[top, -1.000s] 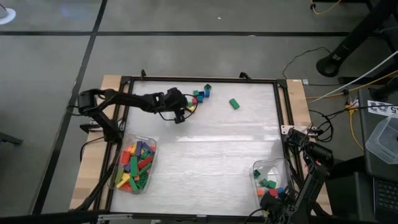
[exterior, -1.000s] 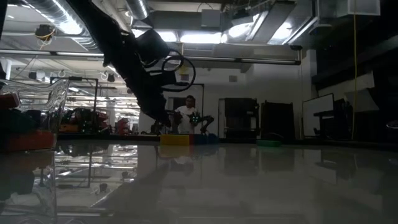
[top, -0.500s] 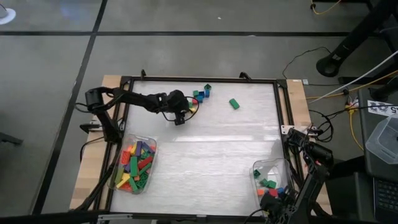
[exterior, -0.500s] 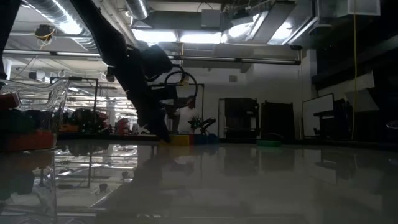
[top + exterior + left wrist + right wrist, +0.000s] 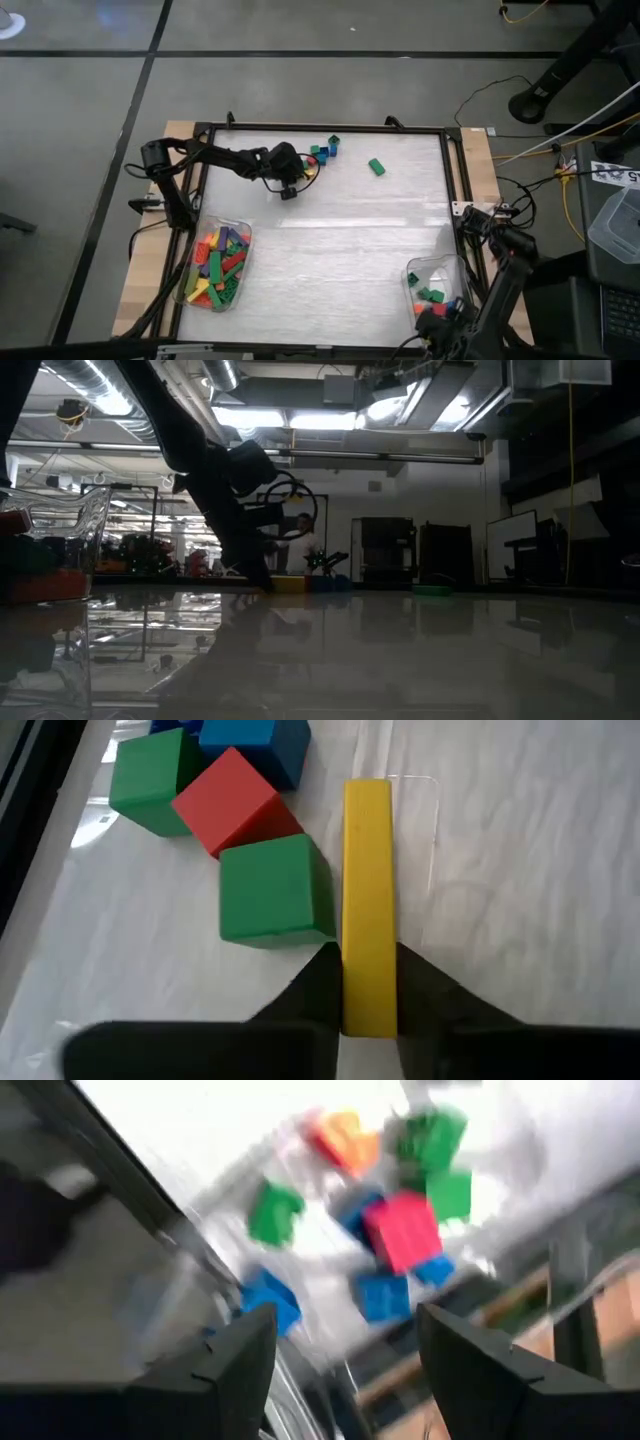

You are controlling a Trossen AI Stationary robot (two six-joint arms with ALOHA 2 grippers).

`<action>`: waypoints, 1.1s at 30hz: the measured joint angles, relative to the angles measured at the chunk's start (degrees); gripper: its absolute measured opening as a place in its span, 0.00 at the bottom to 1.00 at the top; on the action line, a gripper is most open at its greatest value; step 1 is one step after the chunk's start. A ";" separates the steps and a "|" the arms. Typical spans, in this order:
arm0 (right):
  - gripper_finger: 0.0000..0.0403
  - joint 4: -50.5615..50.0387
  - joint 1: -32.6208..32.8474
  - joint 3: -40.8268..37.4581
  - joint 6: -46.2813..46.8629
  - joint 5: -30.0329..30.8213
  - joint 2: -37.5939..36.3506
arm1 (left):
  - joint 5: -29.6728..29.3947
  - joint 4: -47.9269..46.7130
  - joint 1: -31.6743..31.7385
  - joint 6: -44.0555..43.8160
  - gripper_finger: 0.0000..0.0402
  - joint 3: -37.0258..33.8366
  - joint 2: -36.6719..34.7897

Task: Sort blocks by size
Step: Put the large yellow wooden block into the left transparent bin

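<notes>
— So where's the left pincer [image 5: 368, 988]?
— Stretched low across the tabletop [image 5: 340, 250], pinching a long yellow block [image 5: 367, 900] beside the green cube [image 5: 272, 900]. Right pincer [image 5: 345, 1350] hangs spread over its tub [image 5: 432, 272].

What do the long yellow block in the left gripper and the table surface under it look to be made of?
Yellow block, clamped in the left gripper: apparently hard plastic with a smooth satin finish, going by its even colour, crisp edges and soft sheen. Table surface: a glossy white sheet, perhaps laminate or film, with faint streaks and bright glare; exact material unclear.
</notes>
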 joint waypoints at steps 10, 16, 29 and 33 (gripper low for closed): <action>0.59 -0.05 -2.15 0.69 -4.47 35.41 -7.29 | 7.52 -10.12 -4.32 -6.77 0.11 0.61 -6.42; 0.59 -0.07 -9.05 0.69 -21.66 48.26 -8.15 | 11.83 -29.32 -9.87 -13.34 0.10 4.44 -19.04; 0.59 0.53 -36.89 -2.40 -59.36 43.15 -8.07 | 14.38 -63.53 -29.53 -42.47 0.10 6.11 -48.72; 0.59 5.85 -46.11 -4.73 -69.96 41.02 -8.07 | 15.75 -70.88 -37.48 -56.28 0.12 6.11 -53.88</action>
